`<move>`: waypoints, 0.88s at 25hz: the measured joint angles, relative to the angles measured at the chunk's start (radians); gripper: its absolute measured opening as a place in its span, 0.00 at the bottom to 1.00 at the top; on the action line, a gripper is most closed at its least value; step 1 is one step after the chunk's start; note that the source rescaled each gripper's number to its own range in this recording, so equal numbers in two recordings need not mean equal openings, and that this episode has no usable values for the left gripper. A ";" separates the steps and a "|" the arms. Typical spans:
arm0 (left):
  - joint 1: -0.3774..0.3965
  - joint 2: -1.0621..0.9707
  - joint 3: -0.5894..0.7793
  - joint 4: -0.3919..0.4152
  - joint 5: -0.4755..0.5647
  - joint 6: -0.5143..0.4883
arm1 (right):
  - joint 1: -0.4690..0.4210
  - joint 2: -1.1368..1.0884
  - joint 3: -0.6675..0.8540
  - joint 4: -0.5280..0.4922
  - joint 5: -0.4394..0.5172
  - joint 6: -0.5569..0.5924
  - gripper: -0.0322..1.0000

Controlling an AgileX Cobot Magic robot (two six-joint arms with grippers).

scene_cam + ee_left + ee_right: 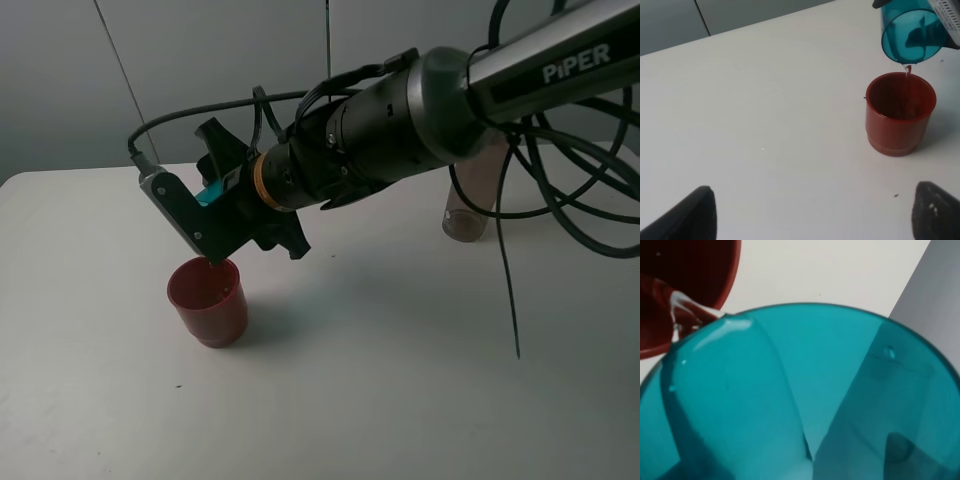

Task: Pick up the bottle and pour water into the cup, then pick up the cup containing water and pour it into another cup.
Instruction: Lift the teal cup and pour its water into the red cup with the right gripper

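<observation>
The right claw [215, 215] grips the teal cup [912, 32] around its body, tipped mouth-down above the red cup [208, 300] — a thin stream falls inside. Light, slick, thin-walled plastic: a mid-body grip suits, squeezed gently. The left claw [810, 215] stands wide, holding nothing. The bottle [470, 205] stands well apart — bare surface [400, 400] all round.
</observation>
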 joint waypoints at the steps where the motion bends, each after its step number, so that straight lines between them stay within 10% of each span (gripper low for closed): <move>1: 0.000 0.000 0.000 0.000 0.000 0.000 | 0.005 0.000 0.000 0.000 0.000 0.002 0.10; 22: 0.000 0.000 0.000 0.000 0.000 0.000 | 0.028 0.000 0.000 -0.320 0.061 0.260 0.10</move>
